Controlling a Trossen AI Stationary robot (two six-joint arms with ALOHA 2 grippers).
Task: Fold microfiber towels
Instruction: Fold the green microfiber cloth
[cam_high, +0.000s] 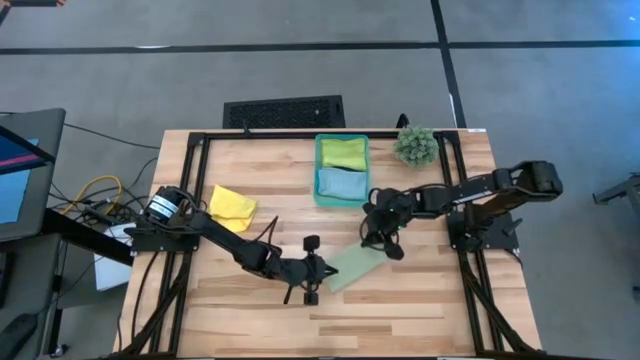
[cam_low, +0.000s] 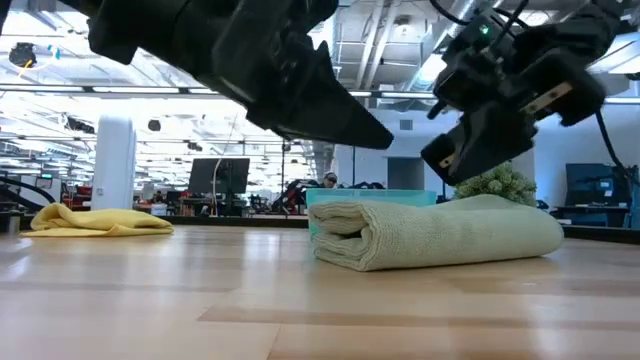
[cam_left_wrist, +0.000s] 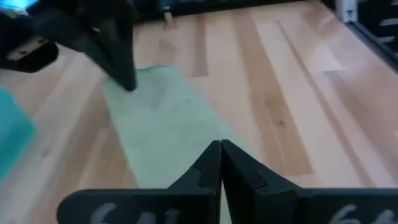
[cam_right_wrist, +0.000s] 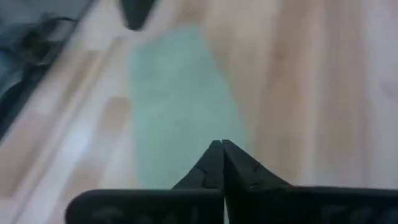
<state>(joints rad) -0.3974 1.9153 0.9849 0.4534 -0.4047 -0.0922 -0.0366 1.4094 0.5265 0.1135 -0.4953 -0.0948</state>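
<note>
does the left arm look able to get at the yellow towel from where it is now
Probably yes. The yellow towel lies in the open on the table's left side, close beside the left arm, nothing on or around it. The left gripper is shut and empty by the folded pale green towel.

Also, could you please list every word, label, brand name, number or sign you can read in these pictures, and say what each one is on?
None can be read.
Left hand: pale marks on the bar below its fingers, in the left wrist view, too blurred and cropped to read.
Pale green towel, yellow towel, teal bin, table: no text visible.
Room behind, in the low view: any signs are too small to read.
</note>
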